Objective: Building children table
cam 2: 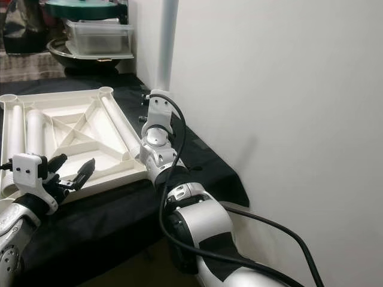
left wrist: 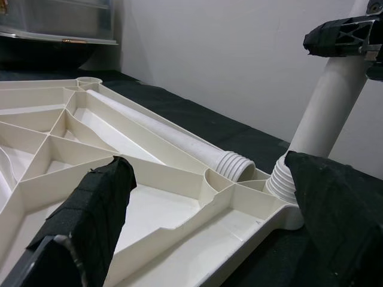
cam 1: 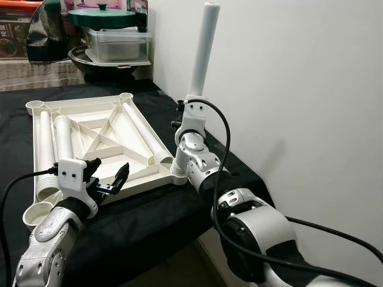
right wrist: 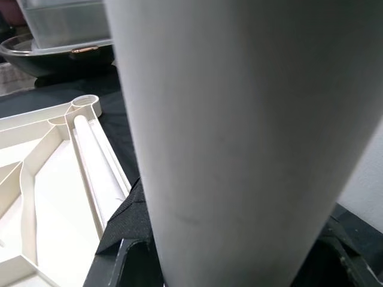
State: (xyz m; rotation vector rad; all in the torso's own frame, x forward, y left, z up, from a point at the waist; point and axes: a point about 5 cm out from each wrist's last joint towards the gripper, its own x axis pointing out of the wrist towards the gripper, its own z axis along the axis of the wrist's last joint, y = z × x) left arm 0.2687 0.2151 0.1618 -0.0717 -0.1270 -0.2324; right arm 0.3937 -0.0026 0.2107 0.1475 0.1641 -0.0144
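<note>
The right gripper [cam 1: 182, 115] is clamped around a white table leg [cam 1: 202, 51] that stands upright, gripping it partway up the shaft. Below the gripper, the leg's ribbed threaded end sits in the corner socket of the upturned white tabletop [cam 1: 99, 140], at the corner nearest the wall. The right arm reaches forward from the shoulder, its forearm rising to the wrist beside the leg, with a black cable looping over it.

The left gripper [cam 1: 111, 179] holds nothing; its two black fingers [left wrist: 96, 209] are spread apart and hover just over the near edge of the tabletop, pointing across the ribbed underside toward the standing leg. The left arm is bent low, elbow down near the edge of the black cloth [cam 1: 155, 221] that covers the surface under the tabletop.

Beyond the left gripper, three more white legs lie inside the tabletop: one [cam 1: 143, 134] along the side toward the right gripper, two [cam 1: 57, 143] along the far side. Past the tabletop, clear plastic containers [cam 1: 116, 45] and a dark bowl [cam 1: 99, 63] stand against the wall.
</note>
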